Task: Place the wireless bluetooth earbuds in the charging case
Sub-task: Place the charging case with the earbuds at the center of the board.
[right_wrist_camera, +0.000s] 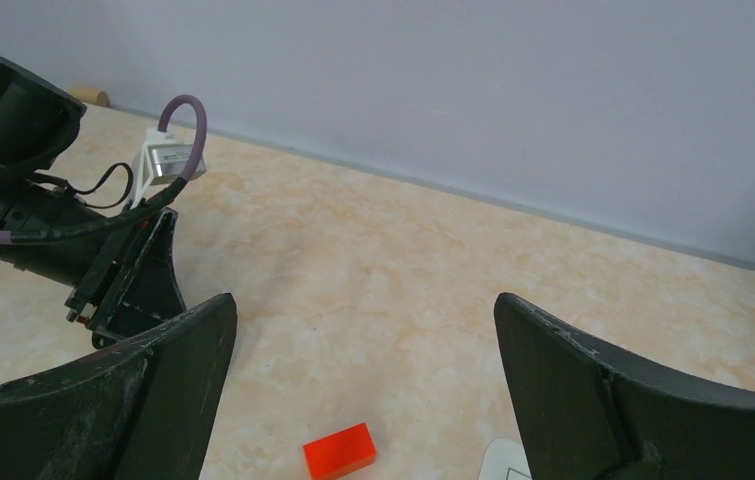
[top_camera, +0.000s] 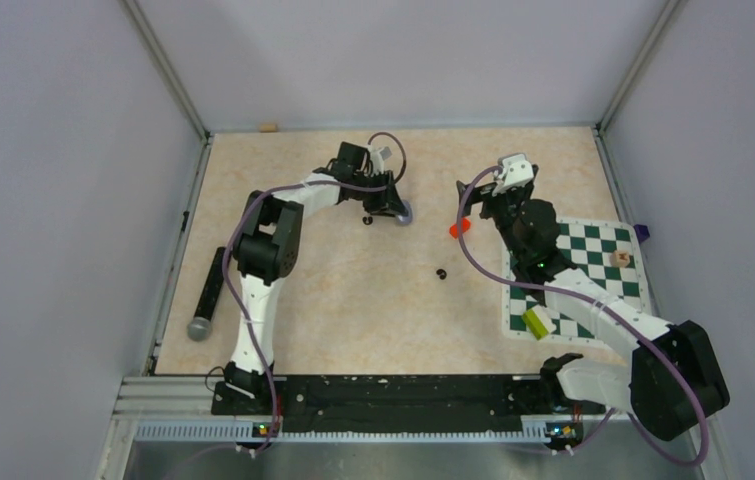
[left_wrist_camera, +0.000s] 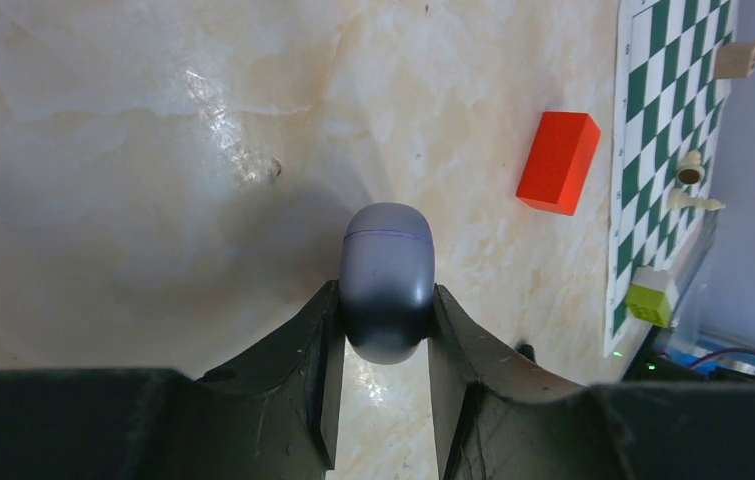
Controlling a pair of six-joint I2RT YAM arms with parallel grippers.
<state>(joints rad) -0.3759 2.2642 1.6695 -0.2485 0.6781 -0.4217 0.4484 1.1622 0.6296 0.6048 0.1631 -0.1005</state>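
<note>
**Even Overhead Light, One Streak of Glare**

Soft, diffuse light filled the top view. The walls and the table were evenly bright, with only faint shadows, and the smallest things there were too tiny to resolve. In the left wrist view a white streak of glare lay on the glossy tabletop. A broad grey shadow fanned out around the charging case, which carried a dull sheen. The left gripper read as near-black and slightly soft along the bottom edge, while the red block was sharp. The right gripper was likewise dark, its detail lost against the pale, evenly lit background.
</note>
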